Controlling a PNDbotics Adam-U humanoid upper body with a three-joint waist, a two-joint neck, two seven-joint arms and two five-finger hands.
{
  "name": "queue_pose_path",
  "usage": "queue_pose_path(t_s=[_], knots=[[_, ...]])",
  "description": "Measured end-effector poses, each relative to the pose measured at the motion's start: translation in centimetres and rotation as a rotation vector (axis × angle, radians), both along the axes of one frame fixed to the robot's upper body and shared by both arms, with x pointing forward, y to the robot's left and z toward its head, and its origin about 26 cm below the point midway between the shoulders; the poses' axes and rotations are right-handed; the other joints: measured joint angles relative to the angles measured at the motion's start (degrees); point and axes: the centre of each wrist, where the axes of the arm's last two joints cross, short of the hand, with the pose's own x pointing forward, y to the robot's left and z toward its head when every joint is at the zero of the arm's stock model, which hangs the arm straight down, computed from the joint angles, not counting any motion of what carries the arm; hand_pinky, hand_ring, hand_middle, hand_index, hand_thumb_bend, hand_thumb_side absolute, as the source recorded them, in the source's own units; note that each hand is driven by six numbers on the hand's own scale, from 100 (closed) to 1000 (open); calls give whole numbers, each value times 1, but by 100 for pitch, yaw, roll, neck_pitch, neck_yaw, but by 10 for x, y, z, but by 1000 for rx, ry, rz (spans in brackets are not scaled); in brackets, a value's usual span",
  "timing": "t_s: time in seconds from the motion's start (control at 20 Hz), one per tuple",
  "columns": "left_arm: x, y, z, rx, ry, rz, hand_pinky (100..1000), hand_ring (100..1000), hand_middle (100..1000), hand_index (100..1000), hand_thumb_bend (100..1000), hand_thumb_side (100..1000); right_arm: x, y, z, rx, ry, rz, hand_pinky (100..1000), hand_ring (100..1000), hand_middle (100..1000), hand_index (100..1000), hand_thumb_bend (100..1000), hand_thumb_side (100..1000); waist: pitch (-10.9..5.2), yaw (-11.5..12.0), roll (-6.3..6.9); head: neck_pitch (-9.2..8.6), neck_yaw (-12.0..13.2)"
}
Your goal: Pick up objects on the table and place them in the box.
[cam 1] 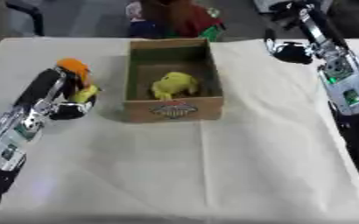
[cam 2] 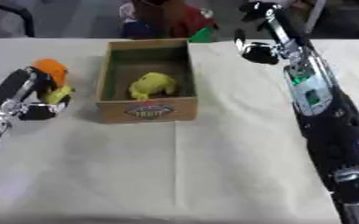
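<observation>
Beside box [cam 1: 173, 109], left hand [cam 1: 69, 109] grips yellow toy [cam 1: 77, 70].

— What colours did the table [cam 1: 236, 175] carry?

— A pale cream cloth covered it, plain, with no pattern.

— And the box [cam 1: 173, 109]?

— Brown cardboard, darker and greenish inside. Its front wall bore a label [cam 1: 173, 110] in red and dark tones, with a light patch in it.

— What lay inside?

— A yellow toy [cam 1: 173, 85], all one bright yellow.

— And by the left hand [cam 1: 69, 108]?

— The hand was black with silver parts. At it sat an orange thing [cam 1: 74, 67] and a yellow piece [cam 1: 84, 94] below that.

— The right hand [cam 2: 257, 51]?

— Black too, with silver above it, and small green lights on the arm [cam 2: 309, 94].
</observation>
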Motion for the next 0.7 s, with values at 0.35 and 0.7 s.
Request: queue_pose_path(t_s=[0.35,0.7], knots=[[23,-24,53,-58,-74,-103,575,388,289,481,293,100,-1,10,-5,7,12,31,671,782,643,829,100,100,-15,-232,12,0,137],[59,-52,18,-28,12,-152,615,472,391,565,359,100,-2,22,-7,13,18,68,669,782,642,828,100,100,-10,-490,15,0,302]])
